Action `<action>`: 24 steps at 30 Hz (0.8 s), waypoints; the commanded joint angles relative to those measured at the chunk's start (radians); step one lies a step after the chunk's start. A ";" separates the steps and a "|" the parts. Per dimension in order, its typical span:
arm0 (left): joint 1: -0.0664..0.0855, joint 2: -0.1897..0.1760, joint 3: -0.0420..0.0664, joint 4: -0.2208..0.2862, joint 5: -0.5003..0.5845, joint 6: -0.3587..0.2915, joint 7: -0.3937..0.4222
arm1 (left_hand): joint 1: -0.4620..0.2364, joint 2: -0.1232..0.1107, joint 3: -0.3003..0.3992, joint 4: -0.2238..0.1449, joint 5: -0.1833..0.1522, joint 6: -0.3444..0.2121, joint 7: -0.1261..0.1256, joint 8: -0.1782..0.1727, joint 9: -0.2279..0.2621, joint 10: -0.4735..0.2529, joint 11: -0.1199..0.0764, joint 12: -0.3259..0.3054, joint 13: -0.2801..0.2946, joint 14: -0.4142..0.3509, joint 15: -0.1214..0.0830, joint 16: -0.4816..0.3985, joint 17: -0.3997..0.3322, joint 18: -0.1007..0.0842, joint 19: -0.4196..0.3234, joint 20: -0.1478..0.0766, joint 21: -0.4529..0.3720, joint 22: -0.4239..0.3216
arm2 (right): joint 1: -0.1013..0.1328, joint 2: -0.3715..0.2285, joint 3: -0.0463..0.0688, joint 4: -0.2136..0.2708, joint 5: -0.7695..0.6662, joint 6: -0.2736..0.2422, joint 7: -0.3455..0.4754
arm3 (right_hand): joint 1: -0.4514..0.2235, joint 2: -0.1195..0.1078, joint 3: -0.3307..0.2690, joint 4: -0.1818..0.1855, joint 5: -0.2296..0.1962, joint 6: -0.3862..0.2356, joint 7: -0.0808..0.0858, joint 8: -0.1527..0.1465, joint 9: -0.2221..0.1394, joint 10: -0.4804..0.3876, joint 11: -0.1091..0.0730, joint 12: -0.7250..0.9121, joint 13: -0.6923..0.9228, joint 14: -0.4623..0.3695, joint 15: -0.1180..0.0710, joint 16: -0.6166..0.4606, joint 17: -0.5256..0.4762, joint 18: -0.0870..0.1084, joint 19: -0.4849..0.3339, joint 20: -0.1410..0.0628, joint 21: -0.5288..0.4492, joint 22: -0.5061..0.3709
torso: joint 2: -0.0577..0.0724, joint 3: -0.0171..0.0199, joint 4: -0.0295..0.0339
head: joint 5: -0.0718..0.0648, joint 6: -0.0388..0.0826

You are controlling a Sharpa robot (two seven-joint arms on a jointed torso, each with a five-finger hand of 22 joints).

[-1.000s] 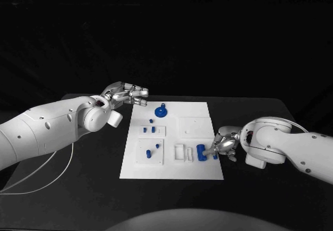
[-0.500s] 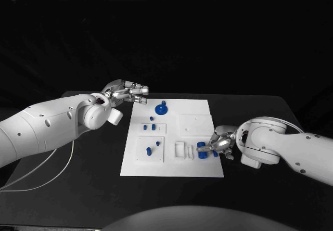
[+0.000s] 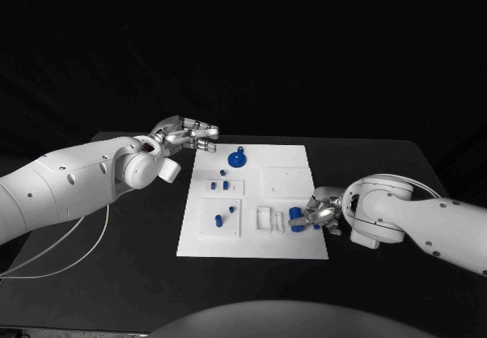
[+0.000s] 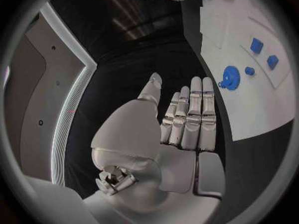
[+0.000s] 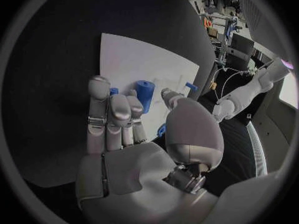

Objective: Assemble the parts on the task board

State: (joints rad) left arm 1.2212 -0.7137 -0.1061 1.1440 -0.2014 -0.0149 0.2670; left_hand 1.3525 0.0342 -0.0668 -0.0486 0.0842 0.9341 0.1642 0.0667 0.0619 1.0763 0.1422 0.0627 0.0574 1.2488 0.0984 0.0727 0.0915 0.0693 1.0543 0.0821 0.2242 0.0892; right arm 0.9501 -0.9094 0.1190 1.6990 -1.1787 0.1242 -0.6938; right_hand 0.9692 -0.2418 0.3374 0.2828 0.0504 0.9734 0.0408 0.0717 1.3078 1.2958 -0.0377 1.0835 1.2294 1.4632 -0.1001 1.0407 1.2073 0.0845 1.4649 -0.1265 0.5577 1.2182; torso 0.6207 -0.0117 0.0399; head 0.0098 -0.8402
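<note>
The white task board (image 3: 254, 239) lies in the middle of the table. On its right side lies a blue cylinder (image 3: 295, 217) (image 5: 144, 92). My right hand (image 3: 319, 212) (image 5: 124, 134) has come in over the board's right edge and has thumb and fingers at this cylinder, not yet gripping it. A blue gear-shaped part (image 3: 236, 160) (image 4: 230, 77) sits near the board's far edge. Small blue pieces (image 3: 218, 186) stand in the left-hand blocks, with another (image 3: 218, 223) just beyond them. Off the board's far left corner my left hand (image 3: 188, 135) (image 4: 181, 129) hovers with straight fingers and holds nothing.
Pale raised blocks (image 3: 285, 183) and a slotted white holder (image 3: 268, 221) sit on the board. A thin white cable (image 3: 76, 253) loops over the table at the left. Bare black table (image 3: 386, 162) stretches to the right of the board.
My right hand has edged left over the board's rim and closed in on the blue cylinder. The left hand has stayed almost in place.
</note>
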 commanded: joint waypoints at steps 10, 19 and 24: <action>-0.001 0.000 0.000 0.005 0.007 0.024 0.001 | -0.015 0.002 0.002 0.012 0.000 -0.006 0.000 -0.002 0.000 -0.007 -0.001 0.000 0.001 0.000 0.000 -0.002 0.001 -0.009 -0.007 0.001 0.003 -0.002 | -0.001 0.033 -0.006 -0.019 -0.029 -0.013 -0.061 | -0.015 0.002 0.032 0.003 -0.002 0.006 -0.002 -0.002 0.025 0.006 0.000 0.008 0.011 0.004 0.003 0.008 0.003 0.008 0.046 0.008 0.010 0.011 | 0.002 0.0001 0.0006 | 0.006 -0.002; -0.001 -0.001 0.000 0.006 0.007 0.037 -0.003 | -0.017 0.003 0.003 0.016 0.000 -0.007 0.000 -0.002 0.000 -0.008 -0.001 0.000 0.001 -0.001 0.000 -0.001 0.002 -0.009 -0.007 0.002 0.003 -0.002 | -0.001 0.052 -0.015 -0.042 -0.039 -0.015 -0.064 | -0.025 0.005 0.120 -0.039 -0.002 0.006 0.000 -0.006 0.020 0.006 0.001 0.006 0.014 0.004 0.004 0.008 0.004 0.007 0.046 0.008 0.010 0.017 | 0.002 -0.0001 -0.0005 | 0.009 -0.006; -0.001 -0.002 -0.001 0.006 0.007 0.041 -0.005 | -0.021 0.003 0.002 0.019 0.000 -0.007 0.000 -0.002 0.000 -0.008 -0.001 0.000 0.001 -0.001 0.000 -0.001 0.002 -0.008 -0.007 0.002 0.003 -0.003 | -0.001 0.061 -0.025 -0.055 -0.046 -0.018 -0.064 | -0.024 0.023 0.138 -0.071 -0.001 0.008 0.001 -0.007 0.017 0.007 0.002 0.006 0.016 0.004 0.005 0.010 0.004 0.007 0.046 0.010 0.011 0.021 | 0.002 0.0003 -0.0009 | 0.010 -0.007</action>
State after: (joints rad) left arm 1.2211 -0.7160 -0.1073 1.1474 -0.2013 0.0041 0.2599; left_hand 1.3431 0.0355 -0.0643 -0.0347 0.0842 0.9341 0.1642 0.0667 0.0619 1.0764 0.1421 0.0627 0.0574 1.2489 0.0984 0.0727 0.0924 0.0693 1.0543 0.0821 0.2242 0.0884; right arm 0.9545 -0.8508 0.1001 1.6508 -1.2051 0.1019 -0.6943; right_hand 0.9422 -0.2288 0.4748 0.2134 0.0503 0.9826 0.0322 0.0685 1.3109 1.2957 -0.0377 1.0874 1.2445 1.4631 -0.1001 1.0453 1.2106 0.0844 1.4685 -0.1230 0.5651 1.2387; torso 0.6221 -0.0117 0.0391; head 0.0202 -0.8465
